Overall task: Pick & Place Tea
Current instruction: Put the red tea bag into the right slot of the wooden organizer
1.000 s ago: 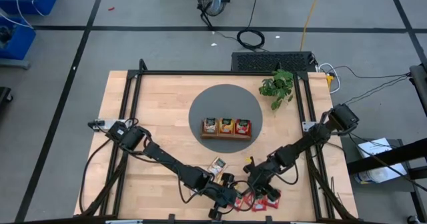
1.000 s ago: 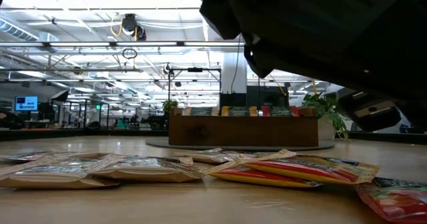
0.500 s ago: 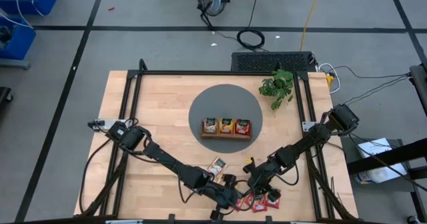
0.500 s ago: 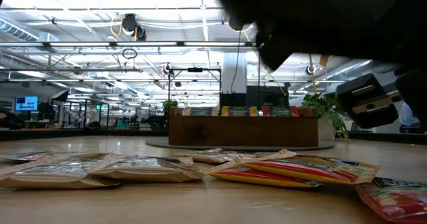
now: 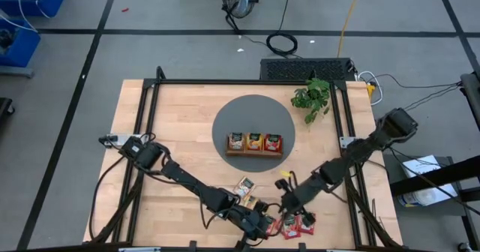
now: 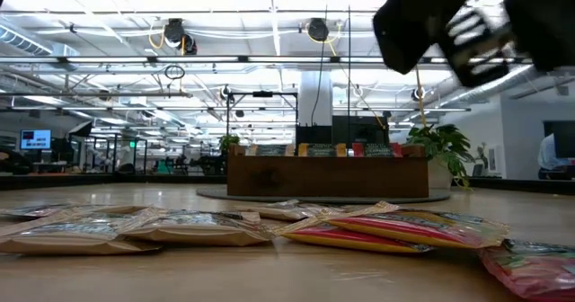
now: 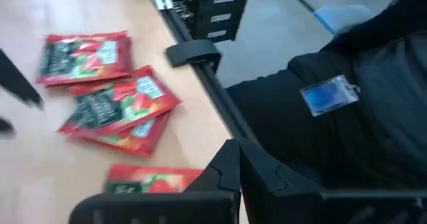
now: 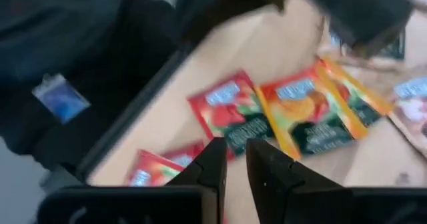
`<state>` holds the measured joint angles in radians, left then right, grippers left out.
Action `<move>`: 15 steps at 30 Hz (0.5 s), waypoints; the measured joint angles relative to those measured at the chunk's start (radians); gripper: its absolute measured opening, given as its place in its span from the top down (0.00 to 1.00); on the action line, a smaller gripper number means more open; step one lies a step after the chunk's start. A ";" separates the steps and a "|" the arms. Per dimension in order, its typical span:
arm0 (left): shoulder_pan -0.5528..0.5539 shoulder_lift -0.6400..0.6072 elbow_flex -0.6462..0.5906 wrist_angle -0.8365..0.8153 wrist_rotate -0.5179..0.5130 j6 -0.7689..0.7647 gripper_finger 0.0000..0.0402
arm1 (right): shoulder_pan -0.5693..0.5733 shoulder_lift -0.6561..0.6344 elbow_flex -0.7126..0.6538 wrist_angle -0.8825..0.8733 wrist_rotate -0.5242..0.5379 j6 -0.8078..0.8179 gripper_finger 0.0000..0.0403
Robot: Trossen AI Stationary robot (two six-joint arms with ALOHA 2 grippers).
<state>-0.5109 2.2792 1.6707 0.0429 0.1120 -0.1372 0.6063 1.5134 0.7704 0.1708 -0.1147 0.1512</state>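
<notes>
Both arms are dark, almost black, and made of slim straight links with thicker round joints between them. The left arm (image 5: 184, 178) has black cables hanging in loops near its base, where a small light-coloured part also shows. The right arm (image 5: 352, 158) ends at a blocky black base with thin cables beside it. In the low view, one gripper body (image 6: 467, 28) is black with a white panel that carries dark stripes. The fingers (image 7: 230, 177) are matte black, flat and angular.

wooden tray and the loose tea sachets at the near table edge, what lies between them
In the high view, only bare tabletop and the rim of the grey round mat separate the wooden tray from the nearest loose sachet.
</notes>
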 joint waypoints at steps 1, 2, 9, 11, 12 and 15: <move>0.000 0.003 0.000 0.000 0.004 0.002 0.99 | 0.024 -0.008 0.000 0.002 0.014 0.012 0.91; -0.001 0.006 -0.002 -0.003 0.004 0.002 0.98 | 0.049 -0.009 0.000 0.008 0.015 0.023 0.93; 0.069 0.036 -0.001 0.043 -0.028 -0.145 0.98 | 0.257 0.065 0.000 0.078 0.156 0.210 0.99; 0.090 0.039 -0.001 0.046 -0.030 -0.205 0.94 | 0.298 0.110 0.000 0.127 0.193 0.247 1.00; 0.096 0.041 -0.001 0.055 -0.030 -0.228 0.92 | 0.312 0.138 0.000 0.161 0.193 0.256 1.00; 0.110 0.056 -0.001 0.073 -0.025 -0.241 0.85 | 0.330 0.231 0.014 0.249 0.178 0.280 1.00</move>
<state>-0.4014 2.3353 1.6701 0.1160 0.0867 -0.3778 0.9367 1.7443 0.7840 0.4201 0.0638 0.4312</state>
